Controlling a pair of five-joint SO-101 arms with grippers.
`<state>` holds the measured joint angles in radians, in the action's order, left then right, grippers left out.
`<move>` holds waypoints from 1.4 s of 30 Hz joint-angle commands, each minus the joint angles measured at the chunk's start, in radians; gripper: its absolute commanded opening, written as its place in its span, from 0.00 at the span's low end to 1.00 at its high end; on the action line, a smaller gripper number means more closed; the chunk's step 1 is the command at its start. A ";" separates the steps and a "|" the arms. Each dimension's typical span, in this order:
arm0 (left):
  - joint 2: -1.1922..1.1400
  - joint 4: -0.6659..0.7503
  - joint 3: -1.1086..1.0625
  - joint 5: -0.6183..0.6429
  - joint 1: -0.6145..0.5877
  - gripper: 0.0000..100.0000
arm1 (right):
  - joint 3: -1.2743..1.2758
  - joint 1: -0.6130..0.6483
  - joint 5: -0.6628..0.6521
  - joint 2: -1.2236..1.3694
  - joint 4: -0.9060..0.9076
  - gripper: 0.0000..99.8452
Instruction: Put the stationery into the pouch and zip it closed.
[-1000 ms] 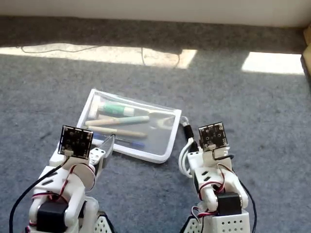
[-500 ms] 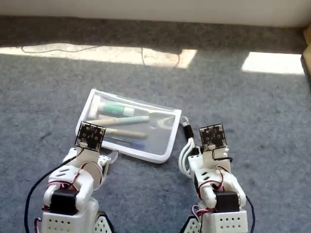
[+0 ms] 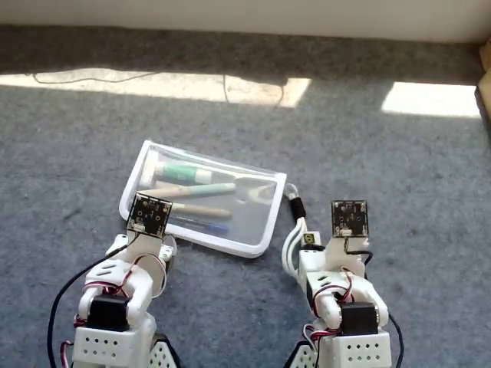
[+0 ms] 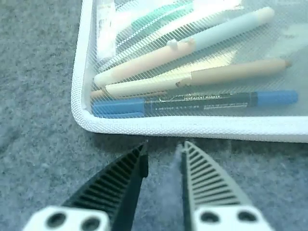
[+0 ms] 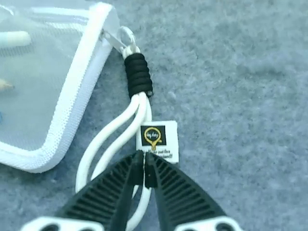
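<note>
The translucent white mesh pouch [image 3: 230,222] lies flat on the grey carpet in front of both arms. Several pens and markers [image 3: 188,189] lie inside it, among them a blue one [image 4: 192,101] along the near edge. Its zip pull [image 5: 113,40] sits at the corner where a white cord loop [image 5: 103,144] with a black wrap [image 5: 137,73] and a small tag [image 5: 157,140] is attached. My left gripper [image 4: 164,150] hovers just off the pouch's near edge [image 4: 192,127], slightly open and holding nothing. My right gripper [image 5: 144,161] is shut over the cord loop beside the tag.
Grey carpet surrounds the pouch on all sides. A thin dark cable [image 3: 226,88] runs along the sunlit strip at the back. A pale wall base lines the far edge, and a brown object [image 3: 485,77] sits at the right border.
The left arm has come down toward the pouch's near edge. The right arm's wrist has drawn back a little. The pouch has not moved.
</note>
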<state>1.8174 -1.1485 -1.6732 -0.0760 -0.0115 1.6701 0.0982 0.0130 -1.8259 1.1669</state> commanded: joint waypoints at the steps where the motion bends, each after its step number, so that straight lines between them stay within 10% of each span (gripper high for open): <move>1: 0.007 0.014 -0.022 0.006 -0.010 0.02 | 0.110 -0.008 0.014 -0.013 0.056 0.01; 42: 0.007 -0.158 -0.022 0.006 -0.012 0.06 | 0.110 -0.008 0.014 -0.013 0.087 0.01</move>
<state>1.8174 -1.2988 -1.6732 -0.0760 -0.0115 1.6701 0.0982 0.0161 -1.8259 1.2497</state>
